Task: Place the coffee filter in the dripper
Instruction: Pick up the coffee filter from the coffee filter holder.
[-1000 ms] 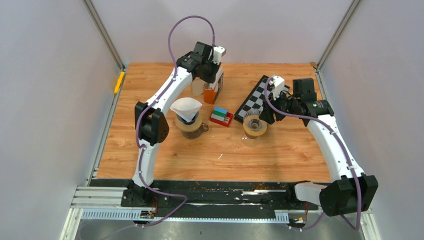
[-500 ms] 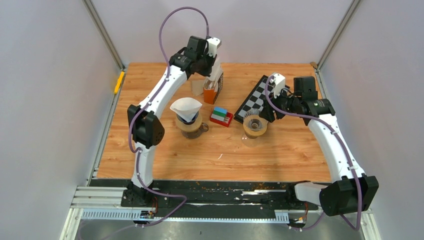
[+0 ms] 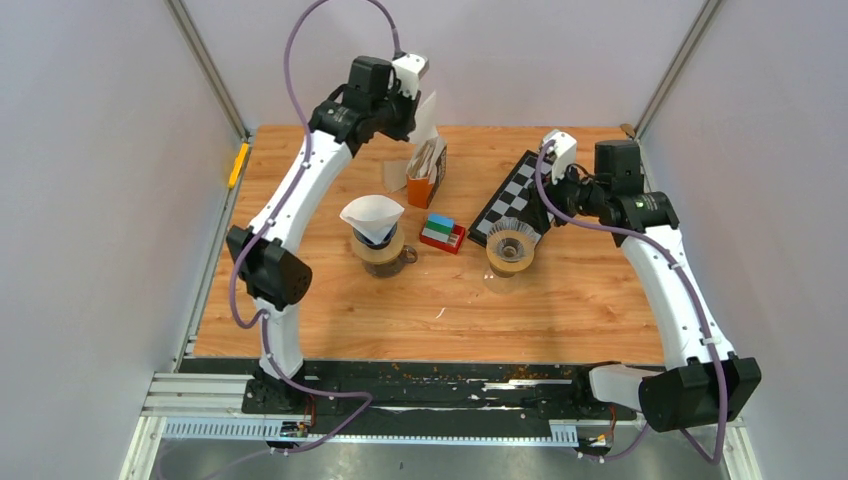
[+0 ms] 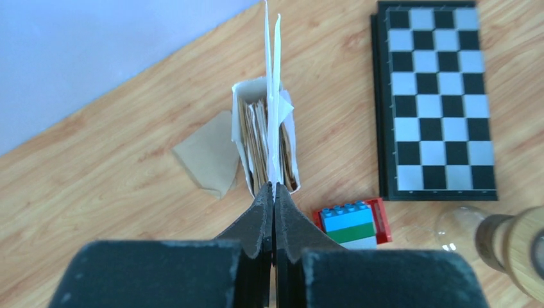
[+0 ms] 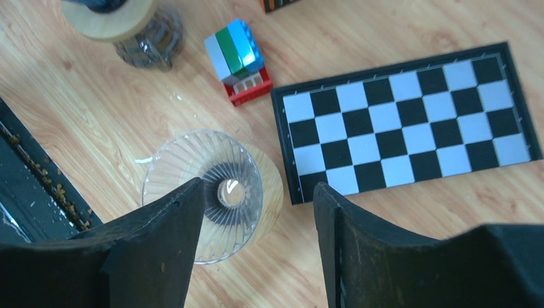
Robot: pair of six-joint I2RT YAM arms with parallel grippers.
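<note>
Raised higher, left end effector [image 4: 274,190] pinches a flat white coffee filter [image 3: 424,112]; right end effector [image 5: 258,187] gapes.

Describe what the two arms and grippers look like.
The left arm and right arm have white tubular links, bulky black joints and a purple cable each. The left gripper and right gripper have matte black, wedge-shaped fingers; a white camera block tops each wrist.
</note>
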